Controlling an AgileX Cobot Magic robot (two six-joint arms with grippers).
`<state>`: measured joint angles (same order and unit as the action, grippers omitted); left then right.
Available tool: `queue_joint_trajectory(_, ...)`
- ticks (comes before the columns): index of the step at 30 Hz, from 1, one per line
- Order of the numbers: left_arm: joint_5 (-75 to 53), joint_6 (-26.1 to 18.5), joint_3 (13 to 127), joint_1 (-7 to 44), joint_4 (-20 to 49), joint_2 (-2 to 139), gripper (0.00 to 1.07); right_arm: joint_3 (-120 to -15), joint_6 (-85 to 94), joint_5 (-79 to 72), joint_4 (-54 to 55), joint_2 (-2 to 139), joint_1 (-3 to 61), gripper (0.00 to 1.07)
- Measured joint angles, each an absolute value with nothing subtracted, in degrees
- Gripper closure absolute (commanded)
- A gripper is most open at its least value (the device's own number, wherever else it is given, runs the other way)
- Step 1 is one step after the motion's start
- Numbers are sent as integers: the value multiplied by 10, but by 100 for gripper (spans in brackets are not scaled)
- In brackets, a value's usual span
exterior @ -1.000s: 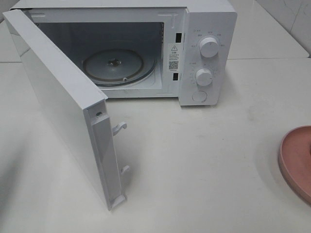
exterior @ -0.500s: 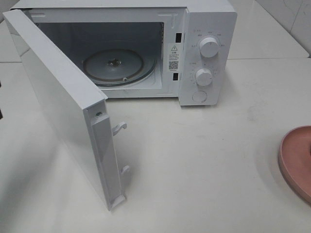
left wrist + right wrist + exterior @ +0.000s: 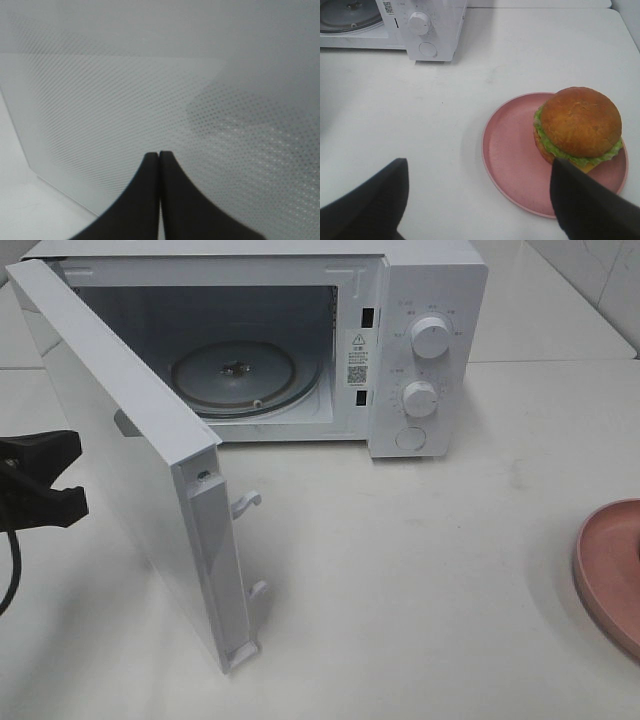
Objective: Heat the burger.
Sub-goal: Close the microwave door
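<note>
The burger [image 3: 580,125], with a golden-brown bun and a green lettuce edge, sits on the far side of a pink plate [image 3: 512,155]. My right gripper [image 3: 477,167] hovers open above the plate's near edge, its fingers wide apart and holding nothing. In the exterior view only the plate's rim [image 3: 610,570] shows at the right edge; the burger is out of that view. My left gripper [image 3: 159,156] is shut and empty, its tips pointing at the outer face of the open microwave door [image 3: 120,460]. It also enters the exterior view as the left gripper [image 3: 60,475] at the left edge.
The white microwave [image 3: 430,300] stands at the back with its door swung wide toward the front left. Its glass turntable [image 3: 235,375] is bare. Two knobs and a round button are on its right panel. The door's dotted window fills the left wrist view.
My left gripper has come into the exterior view from the left edge, moving toward the door's outer face. Microwave, door and plate have not moved.
</note>
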<state>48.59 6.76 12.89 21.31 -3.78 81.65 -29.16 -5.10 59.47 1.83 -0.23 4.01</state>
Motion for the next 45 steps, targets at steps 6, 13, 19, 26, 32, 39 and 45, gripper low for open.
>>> queue_joint_trajectory(6, 486, 44, 144, 256, 0, 835, 107, -292, -51, 595, 18, -2, 40, 32)
queue_joint_trajectory(13, 486, 30, 195, 321, 64, 884, 107, -292, -51, 595, 18, -2, 40, 32)
queue_joint_trajectory(19, 486, 26, 246, 364, 117, 926, 107, -292, -51, 595, 18, -2, 40, 32)
queue_joint_trajectory(26, 485, -18, 301, 405, 192, 961, 107, -292, -51, 595, 18, -2, 40, 32)
queue_joint_trajectory(32, 466, -59, 358, 431, 260, 996, 107, -292, -51, 595, 18, -2, 40, 32)
queue_joint_trajectory(39, 447, -86, 427, 445, 307, 1036, 107, -292, -51, 595, 18, -2, 40, 32)
queue_joint_trajectory(45, 423, -99, 486, 445, 313, 1065, 107, -292, -51, 595, 18, -2, 40, 32)
